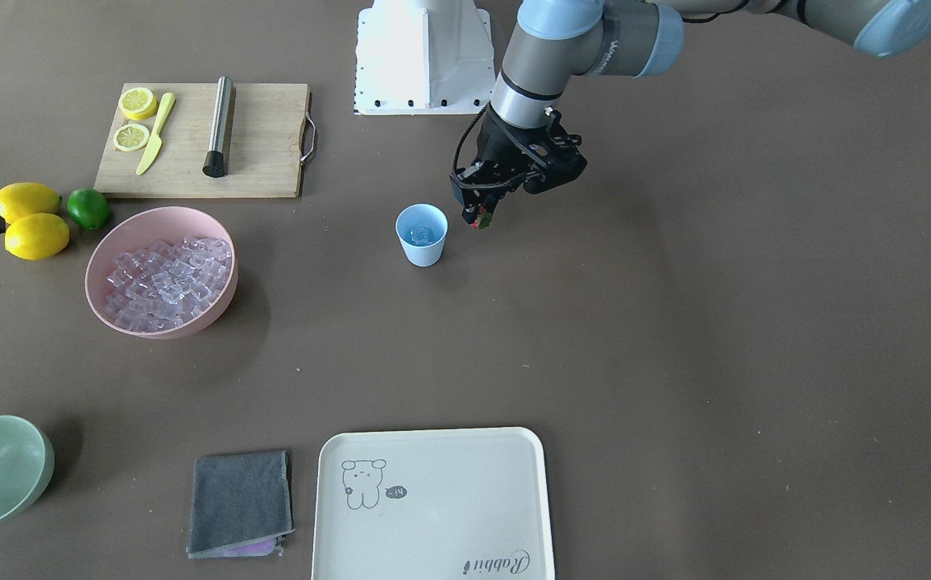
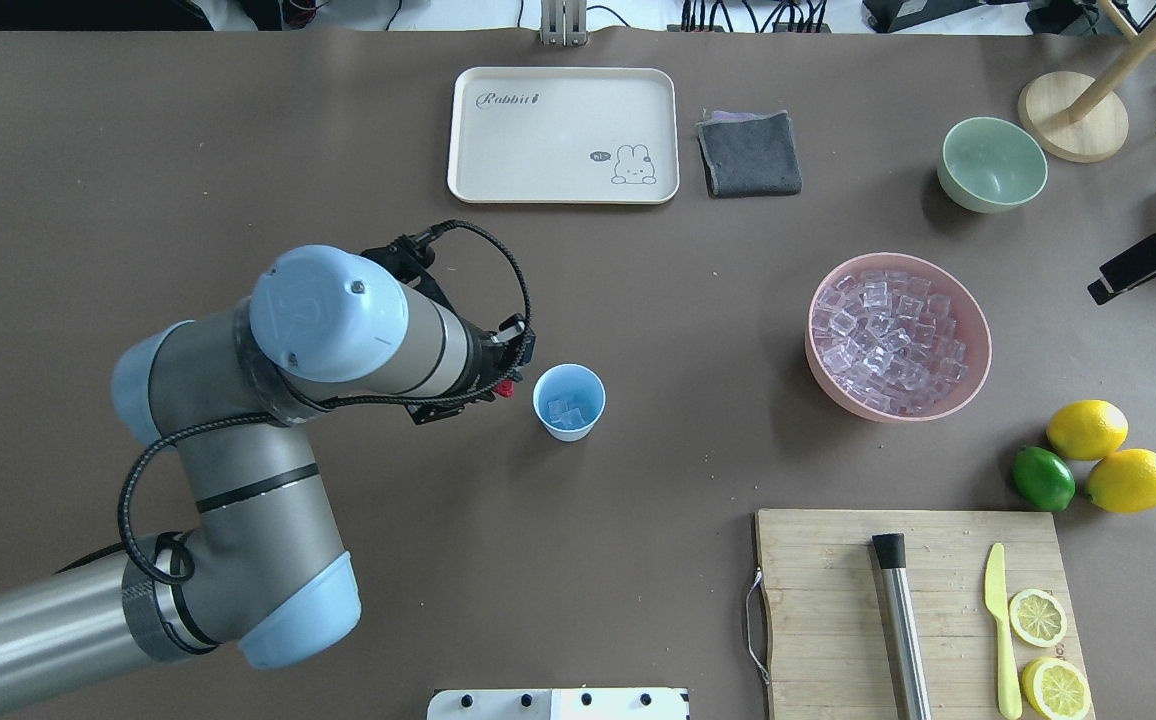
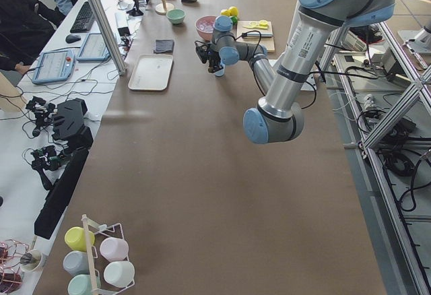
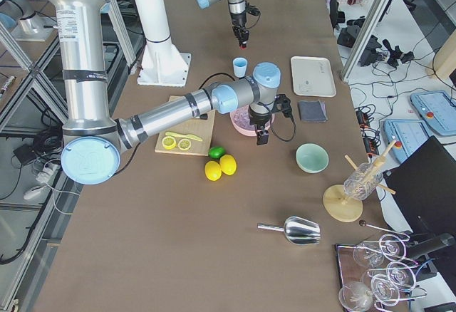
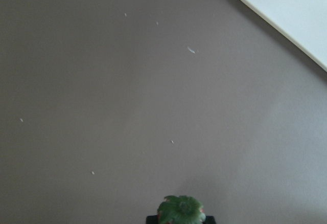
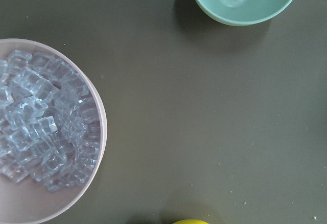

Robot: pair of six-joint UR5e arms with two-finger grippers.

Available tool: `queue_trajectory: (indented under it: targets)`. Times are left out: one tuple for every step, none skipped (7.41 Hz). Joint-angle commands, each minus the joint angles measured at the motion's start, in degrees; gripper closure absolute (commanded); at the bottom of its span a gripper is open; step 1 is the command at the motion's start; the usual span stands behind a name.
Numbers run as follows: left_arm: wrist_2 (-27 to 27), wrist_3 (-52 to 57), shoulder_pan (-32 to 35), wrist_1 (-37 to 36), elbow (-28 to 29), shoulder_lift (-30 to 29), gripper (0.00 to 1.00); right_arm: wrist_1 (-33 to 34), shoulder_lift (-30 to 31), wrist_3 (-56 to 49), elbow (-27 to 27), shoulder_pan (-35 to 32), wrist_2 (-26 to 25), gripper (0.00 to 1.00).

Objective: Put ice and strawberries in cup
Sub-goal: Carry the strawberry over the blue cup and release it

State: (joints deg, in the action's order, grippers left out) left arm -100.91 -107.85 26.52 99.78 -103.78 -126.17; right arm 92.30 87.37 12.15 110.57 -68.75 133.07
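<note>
The left gripper [image 1: 482, 216] is clamping the strawberry [image 1: 479, 223] between its fingertips, with the green cap facing the wrist camera. The cup [image 1: 422, 242] is standing upright just beside the hand, on its side toward the robot's right. The fruit is hanging outside the rim, not yet over the opening. Some ice [image 2: 565, 412] is already lying in the cup, and the main supply is sitting in the pink bowl [image 2: 978, 335], well away from this hand beyond the cup. The strawberry is judged to be very light, small and probably rigid, so a fingertip pinch across its body, as at present, is looking adequate, and a short drop is unlikely to harm it. The cup is judged to be light, thin-walled plastic that is liable to tip if the fingers are brushing its rim. The cubes are judged to be hard, smooth and slippery, best pinched on two flat opposite faces. The right gripper [image 2: 1143, 268] is waiting far from the cup, past the bowl, and whether its fingers are apart or together cannot be told. The tray [image 2: 468, 130], ahead of the left hand, is bearing the word "Rabbit" and a rabbit drawing with a speech bubble too small to read.
</note>
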Motion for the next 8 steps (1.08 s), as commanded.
queue_trajectory:
  targets:
    - [4.7,-2.5,-4.3,-0.4,3.1,-3.8,1.0,0.0,0.3,0.1,0.4,-0.2,1.4,0.0]
    - [4.8,-2.5,-4.3,-0.4,3.5,-4.0,1.0,0.0,0.3,0.1,0.6,-0.2,1.4,0.0]
    - [4.8,-2.4,-4.3,-0.3,4.3,-4.2,1.0,0.0,0.4,0.1,0.9,-0.4,1.5,0.0]
    - [4.9,-1.8,-4.1,-0.3,4.3,-4.1,0.17,0.1,0.7,0.2,1.2,-0.4,1.5,0.0]
    - [4.9,-1.7,-4.0,-0.3,4.3,-4.0,0.03,0.1,0.6,0.2,1.2,-0.5,1.5,0.0]
    - [4.8,-1.7,-4.0,-0.3,3.8,-4.0,0.03,0.0,0.5,0.2,1.1,-0.4,1.5,0.0]
    - [4.4,-0.7,-3.3,-0.5,3.2,-3.8,0.03,0.1,0.3,0.2,1.1,-0.4,1.5,0.0]
    - [2.6,7.0,-0.6,-2.4,2.8,-3.3,0.03,0.1,0.3,0.2,0.8,-0.4,1.4,0.0]
